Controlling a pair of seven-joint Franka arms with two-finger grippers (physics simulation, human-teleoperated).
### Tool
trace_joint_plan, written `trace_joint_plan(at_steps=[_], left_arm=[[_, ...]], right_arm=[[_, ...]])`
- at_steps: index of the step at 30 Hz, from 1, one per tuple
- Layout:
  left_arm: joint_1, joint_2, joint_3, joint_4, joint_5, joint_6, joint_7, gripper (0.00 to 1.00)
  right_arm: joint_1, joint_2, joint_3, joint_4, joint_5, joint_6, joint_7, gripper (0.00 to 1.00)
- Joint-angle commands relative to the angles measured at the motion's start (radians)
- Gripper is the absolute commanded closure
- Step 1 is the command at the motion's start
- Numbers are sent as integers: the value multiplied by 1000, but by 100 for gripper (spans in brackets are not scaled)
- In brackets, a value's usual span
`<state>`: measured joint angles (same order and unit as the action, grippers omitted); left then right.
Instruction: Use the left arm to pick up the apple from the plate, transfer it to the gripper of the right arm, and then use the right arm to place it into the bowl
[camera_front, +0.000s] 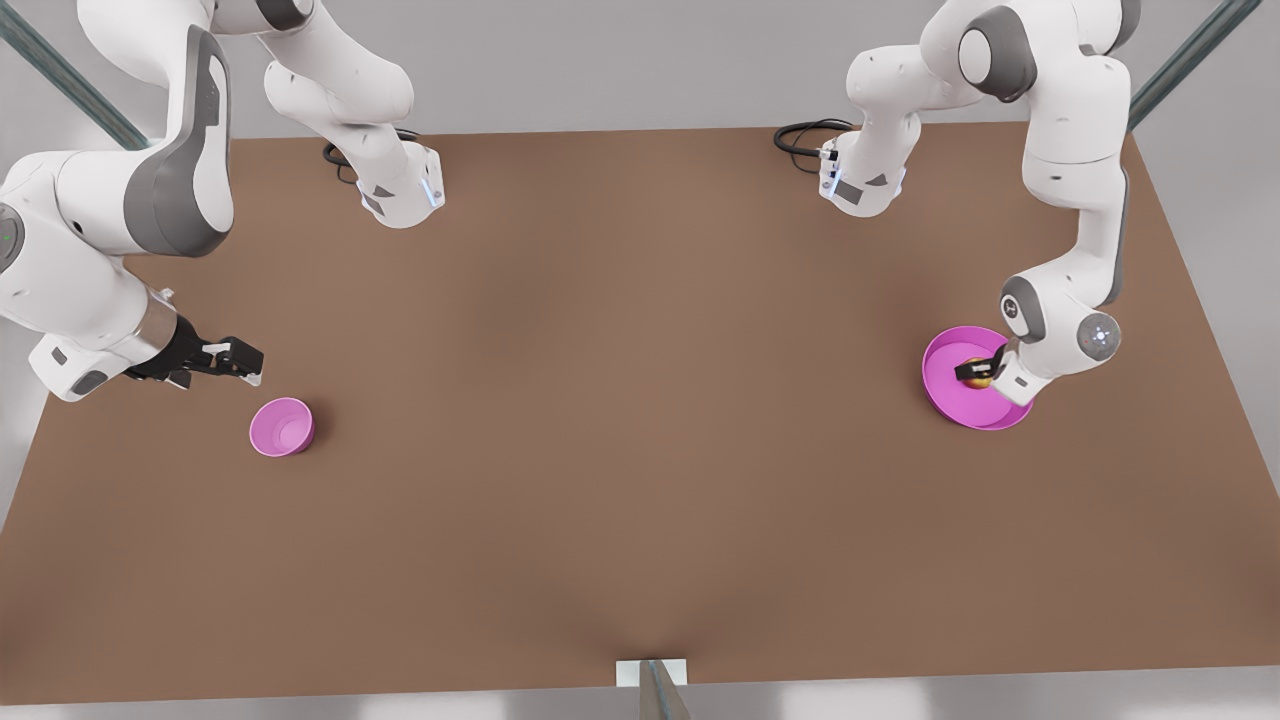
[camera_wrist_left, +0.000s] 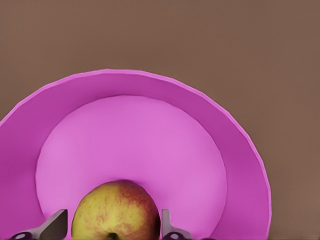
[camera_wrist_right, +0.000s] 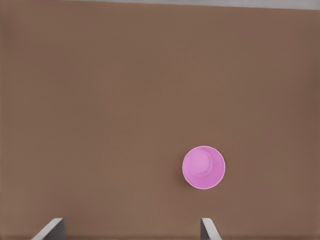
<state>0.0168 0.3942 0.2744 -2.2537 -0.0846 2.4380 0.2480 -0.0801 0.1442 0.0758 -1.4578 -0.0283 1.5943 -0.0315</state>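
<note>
While the right gripper (camera_front: 245, 362) waits at the front view's left, fingers spread wide and holding nothing, the bowl (camera_front: 281, 427) stands on the counter (camera_front: 620, 420) just beyond and below its fingertips; the right wrist view shows that bowl (camera_wrist_right: 203, 167) ahead of the gripper and off to one side of its centre line, apart from both fingers (camera_wrist_right: 50, 229).

Moving across to the front view's right, the left gripper (camera_front: 975, 372) is down inside the plate (camera_front: 945, 400), and the relation that matters is here: the apple (camera_wrist_left: 116, 210) sits directly between the fingers (camera_wrist_left: 54, 226), one on each flank. Whether the pads already press the skin or stand a hair off it cannot be told, so the grip is not confirmed. The left arm is plainly the nearer one; the right is well apart from the fruit.

The apple is roundish with no long axis to speak of, yellow-green with red streaking, its stem dimple turned toward the wrist camera. It rests on the flat floor of the plate (camera_wrist_left: 150, 100), toward the near part of that floor, a shallow pink dish with a broad sloping rim.
</note>
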Motion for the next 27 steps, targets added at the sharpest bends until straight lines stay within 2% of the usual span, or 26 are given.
trace_joint_plan(at_steps=[1,7,12,16,20,23,25,26,27], left_arm=[[0,0,2,-1,2,4,63,9],[0,28,-1,-1,2,6,63,12],[0,29,-1,-1,0,6,62,20],[0,29,-1,0,2,4,62,22],[-1,-14,-31,71,2,0,68,27],[-9,-61,-149,259,-99,-148,66,27],[-9,-54,-265,350,-236,-154,65,27],[-12,-44,-358,378,-283,-152,60,27],[-15,-37,-418,402,-288,-151,56,27]], right_arm=[[-1,0,1,0,1,-1,-2,0],[0,1,-1,0,1,-2,-2,0],[0,1,-1,0,1,-2,-1,0],[-1,1,-1,0,1,-2,-2,0],[0,5,-1,0,1,-1,-1,0],[-3,6,-5,0,2,-1,-18,0],[-6,8,-5,0,2,-1,-18,0],[-7,8,-4,0,2,-1,-18,0],[-6,8,-4,0,2,-1,-16,0]])
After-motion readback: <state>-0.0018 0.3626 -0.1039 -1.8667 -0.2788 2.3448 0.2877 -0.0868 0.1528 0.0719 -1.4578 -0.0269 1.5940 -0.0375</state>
